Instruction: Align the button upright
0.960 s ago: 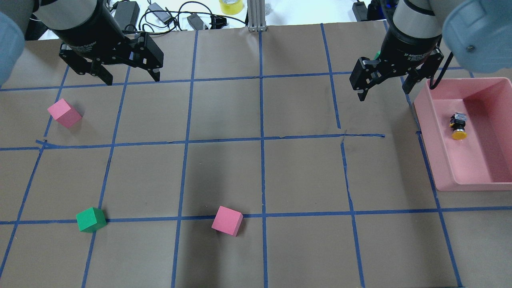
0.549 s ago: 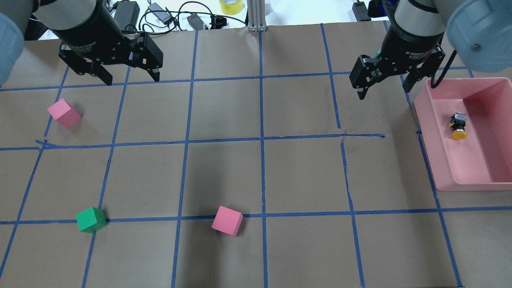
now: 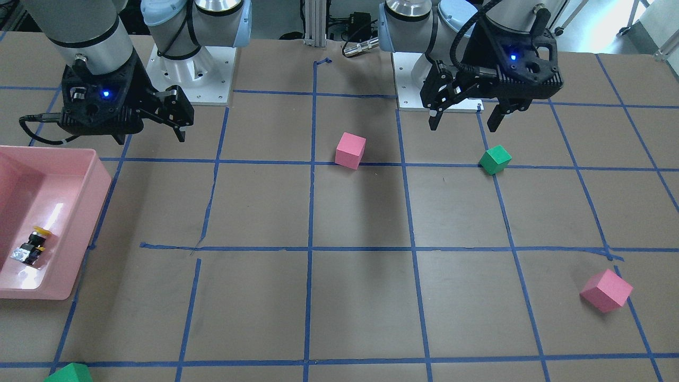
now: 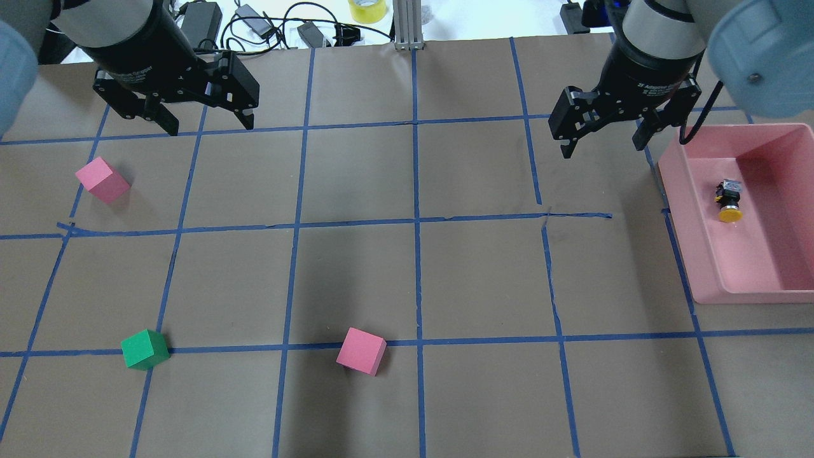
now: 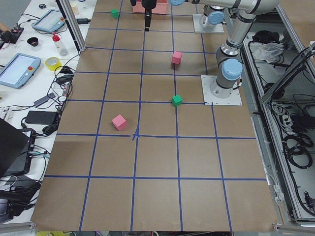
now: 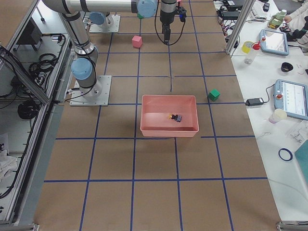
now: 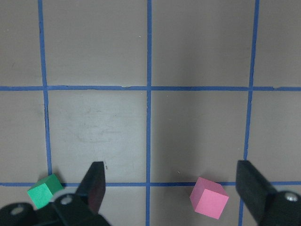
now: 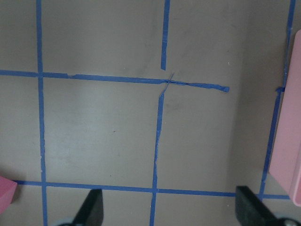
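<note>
Right gripper [image 4: 603, 145]: fingers spread wide, nothing held; hung above the table [image 4: 445, 280] just beside the pink tray [image 4: 693, 235], outside its rim.
Left gripper [image 4: 210, 126]: likewise spread and empty, well apart from the tray.
Button [image 4: 729, 200]: laid on its side on the tray floor, yellow cap at one end, black body and silvery base at the other; not yet stood up.
Pink cube [image 4: 361, 351], green cube [image 4: 145, 349]: scattered on the table, not concerned.
Hazards judged: a finger may be caught on the tray wall in descent and the tray shoved; the small round body may be rolled or squeezed out if pinched off-centre.
</note>
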`<control>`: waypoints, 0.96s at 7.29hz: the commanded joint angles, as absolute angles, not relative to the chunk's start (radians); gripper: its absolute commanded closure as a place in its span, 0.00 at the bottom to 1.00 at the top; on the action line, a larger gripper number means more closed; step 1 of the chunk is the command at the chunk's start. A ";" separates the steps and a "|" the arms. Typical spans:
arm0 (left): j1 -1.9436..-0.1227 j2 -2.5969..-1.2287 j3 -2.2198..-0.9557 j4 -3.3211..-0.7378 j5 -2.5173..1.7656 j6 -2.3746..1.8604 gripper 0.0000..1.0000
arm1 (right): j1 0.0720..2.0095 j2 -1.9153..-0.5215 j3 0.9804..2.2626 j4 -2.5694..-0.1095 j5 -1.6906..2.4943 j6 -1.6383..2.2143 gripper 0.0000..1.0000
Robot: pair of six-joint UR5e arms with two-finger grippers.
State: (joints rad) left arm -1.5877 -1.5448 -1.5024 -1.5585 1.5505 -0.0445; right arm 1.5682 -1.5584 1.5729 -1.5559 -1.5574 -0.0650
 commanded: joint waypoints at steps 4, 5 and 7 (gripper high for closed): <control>-1.588 -1.545 -1.503 -1.559 1.551 -0.044 0.00 | 1.569 -1.554 1.580 -1.559 -1.552 -0.046 0.00; -1.588 -1.545 -1.503 -1.559 1.551 -0.044 0.00 | 1.566 -1.551 1.574 -1.560 -1.543 -0.061 0.00; -1.588 -1.545 -1.503 -1.559 1.549 -0.037 0.00 | 1.562 -1.551 1.577 -1.546 -1.552 -0.060 0.00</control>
State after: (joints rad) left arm -1.5877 -1.5447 -1.5033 -1.5585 1.5499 -0.0414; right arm 1.5649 -1.5516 1.5756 -1.5539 -1.5511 -0.0590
